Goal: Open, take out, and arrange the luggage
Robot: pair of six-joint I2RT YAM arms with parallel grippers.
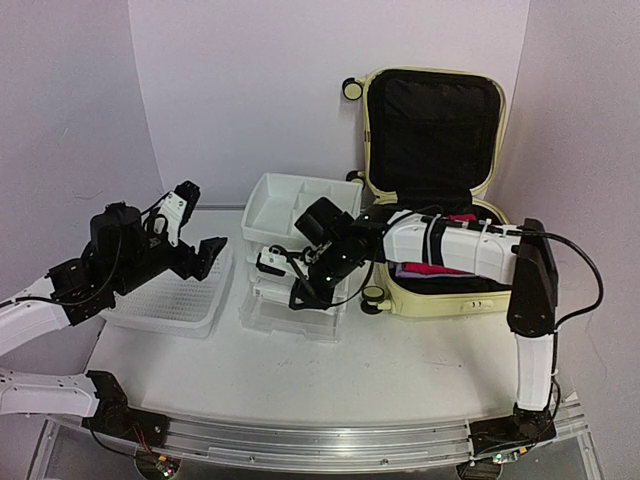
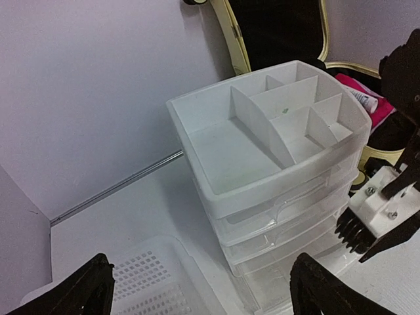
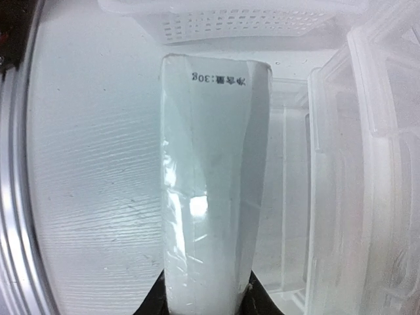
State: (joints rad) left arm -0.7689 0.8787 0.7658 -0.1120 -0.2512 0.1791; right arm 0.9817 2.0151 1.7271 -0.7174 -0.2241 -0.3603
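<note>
The luggage (image 1: 432,130) is a big pale yellow suitcase with a hard, smooth shell, round corners and black cloth inside. It sits open at the back right of the white counter (image 1: 350,370). Its lid stands up against the wall, and something pink (image 1: 430,268) lies in its bottom half. The right arm reaches over that bottom half. The right jaws are just past the luggage's left side, near a front wheel (image 1: 372,296) and close to the see-through white plastic drawer unit (image 2: 216,197), which has a tray of little boxes on top. These jaws are nearly closed and pinch a soft, shiny white plastic tube (image 3: 210,184) near one end. Its flat far end has small writing that ends in "30g", seen upside down. The left jaws are far from the luggage, with the drawer unit in between. They hang wide open with nothing in them, over a white plastic basket (image 1: 165,300) full of tiny holes.
</note>
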